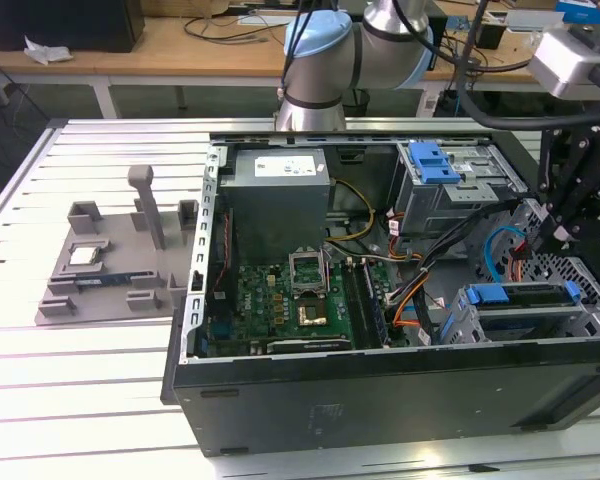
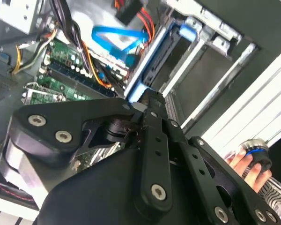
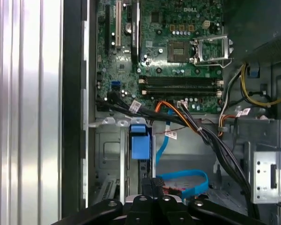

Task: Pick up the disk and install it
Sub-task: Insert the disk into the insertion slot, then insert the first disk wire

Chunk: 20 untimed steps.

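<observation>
- An open computer case (image 1: 400, 380) lies on its side on a slatted metal counter (image 1: 80, 400), its green motherboard (image 1: 280, 310) facing up.
- The disk (image 1: 525, 305), framed in blue plastic, sits in the drive cage at the exterior view's right, near corner of the case. It looks seated or nearly seated in the bay.
- The black pincer (image 1: 560, 215) hangs just above that cage, at the exterior view's right. In the second wrist view the pincer (image 2: 152, 101) tapers to a tip touching or almost touching the blue caddy edge (image 2: 152, 51).
- Whether the pincer pinches the disk or merely presses on it cannot be told; its tips look drawn close together.
- In the first wrist view a blue caddy tab (image 3: 140, 143) stands directly ahead of the pincer (image 3: 152, 185), with a looping blue data cable (image 3: 187, 180) close beside it.
- Judged from this, doing the seating well means pushing straight along the bay rails, keeping the disk level, and keeping that cable and the orange and black wires (image 3: 187, 119) from being trapped.
- A person's hand (image 2: 246, 161) rests on a blue-ringed knob outside the case.
</observation>
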Tool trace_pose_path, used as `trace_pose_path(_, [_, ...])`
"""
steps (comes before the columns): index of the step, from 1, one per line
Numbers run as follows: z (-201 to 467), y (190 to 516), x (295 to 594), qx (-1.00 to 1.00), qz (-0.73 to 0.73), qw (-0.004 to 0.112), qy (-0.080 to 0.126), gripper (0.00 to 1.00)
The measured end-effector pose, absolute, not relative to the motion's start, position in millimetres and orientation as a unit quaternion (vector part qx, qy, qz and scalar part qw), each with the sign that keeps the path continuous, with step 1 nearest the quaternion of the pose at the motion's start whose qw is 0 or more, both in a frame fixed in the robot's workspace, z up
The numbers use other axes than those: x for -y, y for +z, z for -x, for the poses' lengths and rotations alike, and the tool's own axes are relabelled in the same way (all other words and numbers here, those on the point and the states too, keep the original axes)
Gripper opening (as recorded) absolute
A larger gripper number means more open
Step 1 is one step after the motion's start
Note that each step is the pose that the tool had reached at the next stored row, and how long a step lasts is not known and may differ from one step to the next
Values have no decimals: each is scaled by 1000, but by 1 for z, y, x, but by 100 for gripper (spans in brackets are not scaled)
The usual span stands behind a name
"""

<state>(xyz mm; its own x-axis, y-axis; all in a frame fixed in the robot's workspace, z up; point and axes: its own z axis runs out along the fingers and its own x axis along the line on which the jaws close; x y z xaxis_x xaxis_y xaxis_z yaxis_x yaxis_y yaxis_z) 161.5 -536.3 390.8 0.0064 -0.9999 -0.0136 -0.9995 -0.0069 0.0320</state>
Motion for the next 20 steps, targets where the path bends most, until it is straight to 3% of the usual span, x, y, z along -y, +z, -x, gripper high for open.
trace_pose_path(13, [-175, 385, 535, 705, -709, 10, -16, 11])
trace_pose_path(17, [-175, 385, 535, 705, -709, 10, -16, 36])
trace_pose_path(20, [-176, 385, 533, 705, -709, 10, -16, 36])
